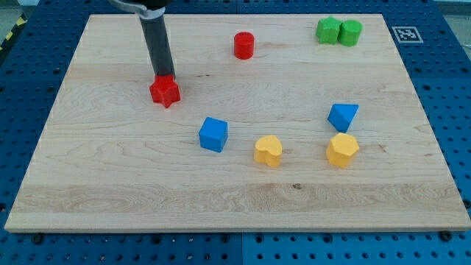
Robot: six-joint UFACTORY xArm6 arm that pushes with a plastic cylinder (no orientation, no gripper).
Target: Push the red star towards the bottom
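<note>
The red star [165,92] lies on the wooden board [110,169] in the upper left part of the view. My tip [163,76] is at the star's top edge, touching or nearly touching it. The dark rod rises from there to the view's top. A blue cube [213,135] sits below and to the right of the star.
A red cylinder [243,46] stands near the top middle. A green block [327,30] and a green cylinder [349,33] sit together at the top right. A yellow heart-like block [268,151], a blue block [342,117] and a yellow block [342,150] lie at the right.
</note>
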